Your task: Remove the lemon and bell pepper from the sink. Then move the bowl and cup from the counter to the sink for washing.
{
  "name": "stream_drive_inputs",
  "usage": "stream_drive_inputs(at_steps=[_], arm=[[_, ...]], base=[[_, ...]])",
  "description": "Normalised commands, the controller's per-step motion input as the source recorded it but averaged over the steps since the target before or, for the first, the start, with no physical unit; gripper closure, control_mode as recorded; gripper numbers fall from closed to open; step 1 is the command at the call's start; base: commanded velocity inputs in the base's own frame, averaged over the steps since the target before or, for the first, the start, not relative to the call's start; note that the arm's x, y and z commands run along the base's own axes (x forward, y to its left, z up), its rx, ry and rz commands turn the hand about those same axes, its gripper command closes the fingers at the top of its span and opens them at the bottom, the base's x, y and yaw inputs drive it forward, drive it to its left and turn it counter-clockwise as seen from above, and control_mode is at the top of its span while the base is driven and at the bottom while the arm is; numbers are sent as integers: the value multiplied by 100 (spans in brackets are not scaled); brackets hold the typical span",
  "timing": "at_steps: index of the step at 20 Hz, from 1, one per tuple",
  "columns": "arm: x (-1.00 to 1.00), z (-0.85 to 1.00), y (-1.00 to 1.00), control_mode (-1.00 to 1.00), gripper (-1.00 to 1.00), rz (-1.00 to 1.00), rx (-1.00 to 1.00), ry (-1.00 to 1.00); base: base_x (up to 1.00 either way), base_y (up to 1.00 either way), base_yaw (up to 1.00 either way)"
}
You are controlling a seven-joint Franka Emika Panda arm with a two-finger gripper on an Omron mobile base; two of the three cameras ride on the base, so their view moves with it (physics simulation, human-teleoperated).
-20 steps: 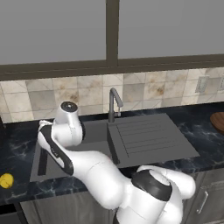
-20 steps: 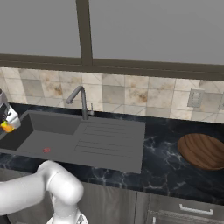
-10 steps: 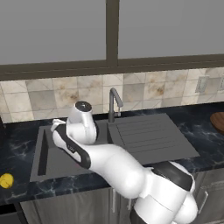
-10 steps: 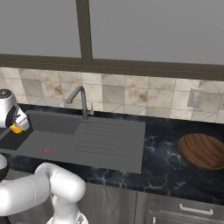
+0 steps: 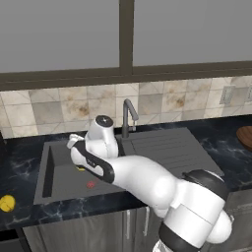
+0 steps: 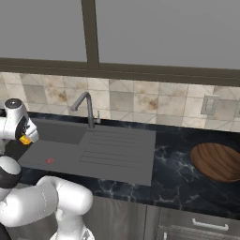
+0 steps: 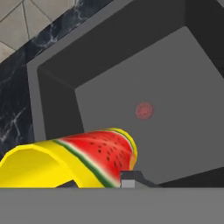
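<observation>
Left base view: arm over the sink [image 5: 47, 170], one lemon [image 5: 7, 203] on the worktop [image 5: 19, 219] left of it, one red drain disc [image 5: 90, 184] on the basin floor; a yellow bit by the wrist is probably the cup. Right base view: one cup [image 6: 25, 139] at the tool [image 6: 23, 138] above the basin's left end, one bowl [image 6: 218, 161] well apart on the right worktop. Hand view: tool narrow, clamped on the cup [image 7: 72, 161], tilted sideways over the basin. To do well: lower it close to the floor, away from the walls, then release. No pepper visible.
</observation>
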Motion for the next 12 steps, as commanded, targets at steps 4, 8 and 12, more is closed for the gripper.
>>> stream_drive_inputs(at_steps=[4, 8, 12], arm=[[4, -24, -9, -100, 100, -5, 11, 0], [8, -26, 0, -100, 100, -3, 16, 0], [12, -25, 0, -100, 100, -1, 10, 0]], base=[[0, 0, 0], [0, 0, 0], [0, 0, 0]])
